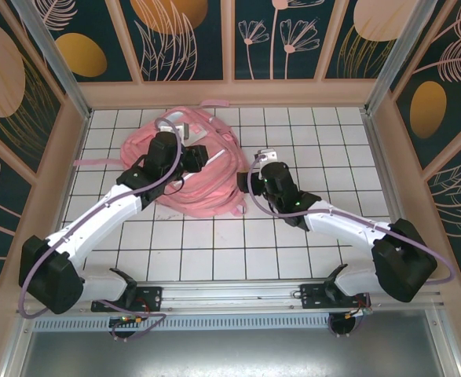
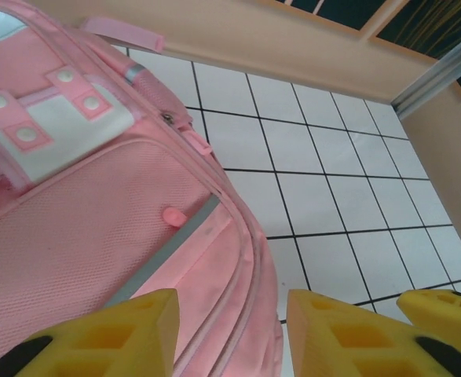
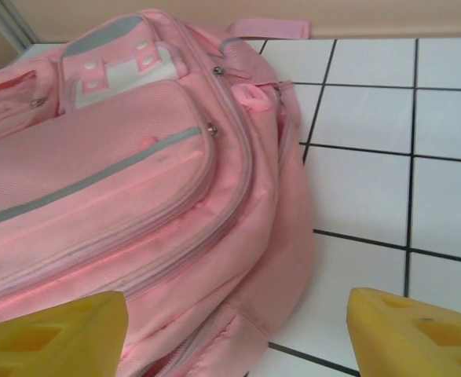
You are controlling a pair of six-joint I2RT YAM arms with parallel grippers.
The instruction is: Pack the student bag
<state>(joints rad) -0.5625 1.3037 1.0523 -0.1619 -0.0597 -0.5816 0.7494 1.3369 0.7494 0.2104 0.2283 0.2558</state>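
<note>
Bag position: the student bag (image 1: pixel 214 188) lies flat on the tiled counter (image 1: pixel 214 243), toward the back and left of centre, front pockets facing up.
Left end effector (image 2: pixel 232 334): hovers over the bag's front near its right edge; yellow fingers partly apart, nothing gripped.
Right end effector (image 3: pixel 238 334): low at the bag's right side, fingers spread wide, the bag's bottom edge below the gap, nothing held.
Risk, slip: the fabric is soft and loose, so a closing pinch could catch only a thin fold and lose it.
Risk, drag: a pull from one side alone could slide the whole bag across the smooth counter.
Risk, snag: a loose strap (image 1: pixel 96 162) trails to the left and could catch on something.
Risk, clash: both arms work the same edge and could meet.
Count: one bag, two arms, two end effectors.
</note>
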